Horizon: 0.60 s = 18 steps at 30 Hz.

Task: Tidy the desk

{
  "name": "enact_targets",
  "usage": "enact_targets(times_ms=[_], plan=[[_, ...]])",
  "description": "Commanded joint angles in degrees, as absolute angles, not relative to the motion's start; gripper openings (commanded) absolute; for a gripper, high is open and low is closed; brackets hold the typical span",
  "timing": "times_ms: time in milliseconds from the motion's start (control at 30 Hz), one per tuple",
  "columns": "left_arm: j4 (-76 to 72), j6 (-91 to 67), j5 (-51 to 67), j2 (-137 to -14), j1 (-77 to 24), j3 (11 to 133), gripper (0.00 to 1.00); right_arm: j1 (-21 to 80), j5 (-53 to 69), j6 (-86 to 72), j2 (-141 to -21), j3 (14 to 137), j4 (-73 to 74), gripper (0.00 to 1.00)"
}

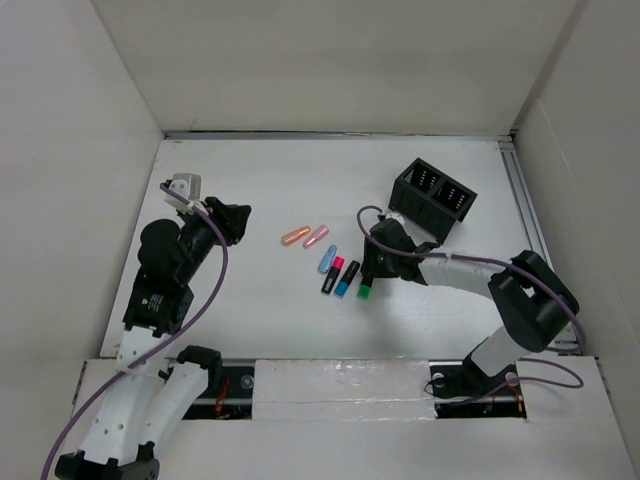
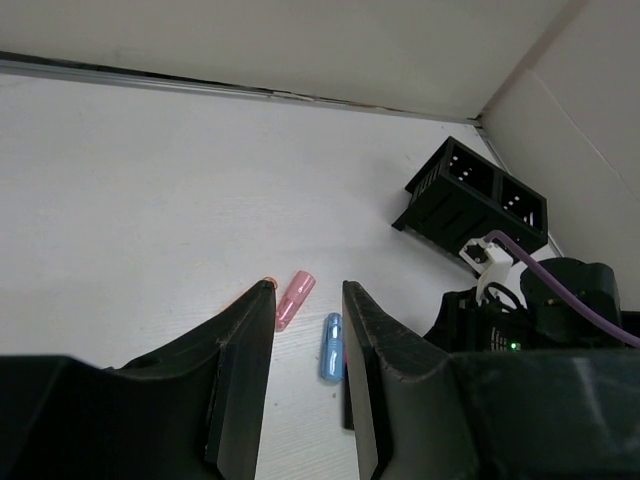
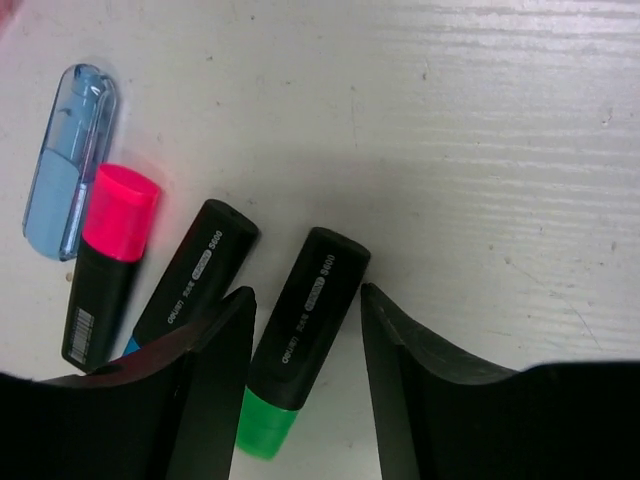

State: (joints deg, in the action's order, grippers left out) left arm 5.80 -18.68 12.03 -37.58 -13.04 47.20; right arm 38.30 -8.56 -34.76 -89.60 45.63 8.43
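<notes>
- The desk (image 1: 300, 180) looks barely organized to me: everything loose lies in a scatter around its middle, so nearly all the sorting is left.
- A black two-compartment organizer (image 1: 432, 193) sits toward the far right corner, tilted; nothing pokes out of it.
- The right gripper (image 3: 305, 293) is low over the desk with its jaws moderately apart, straddling the green-capped highlighter (image 3: 315, 290). I judge it is about to grip; no squeeze shows.
- The left gripper (image 2: 307, 290) hovers toward the left edge, parted and holding nothing.
- Just beside the green one lie a blue-capped highlighter (image 1: 347, 278) and a pink-capped highlighter (image 1: 330, 278).
- Smaller pieces lie nearby: a pale-blue tube (image 1: 326, 258), a pink tube (image 1: 316, 238), an orange tube (image 1: 294, 236).
</notes>
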Motion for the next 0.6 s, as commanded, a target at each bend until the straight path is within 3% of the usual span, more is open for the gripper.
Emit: enact_targets(times_ms=[0, 167, 333, 400, 567], plan=[[3.69, -18.02, 12.83, -36.3, -12.83, 47.11, 0.3, 37.45, -9.05, -35.07, -91.31, 47.03, 4.4, 0.51], [3.34, -18.1, 13.36, -36.39, -12.83, 47.2, 0.3, 37.44, -10.63, -34.81, -92.72, 47.28, 4.66, 0.44], [3.07, -17.93, 13.01, -35.6, -12.83, 47.02, 0.3, 39.19, -17.66, -31.39, -95.35, 51.85, 10.1, 0.59], [3.08, -17.93, 13.27, -35.33, -12.83, 46.93, 0.3, 39.2, -18.63, -30.94, -95.8, 52.21, 10.99, 0.59], [3.16, -17.75, 12.83, -34.89, -12.83, 46.94, 0.3, 40.86, -20.82, -30.76, -97.29, 52.82, 12.74, 0.48]])
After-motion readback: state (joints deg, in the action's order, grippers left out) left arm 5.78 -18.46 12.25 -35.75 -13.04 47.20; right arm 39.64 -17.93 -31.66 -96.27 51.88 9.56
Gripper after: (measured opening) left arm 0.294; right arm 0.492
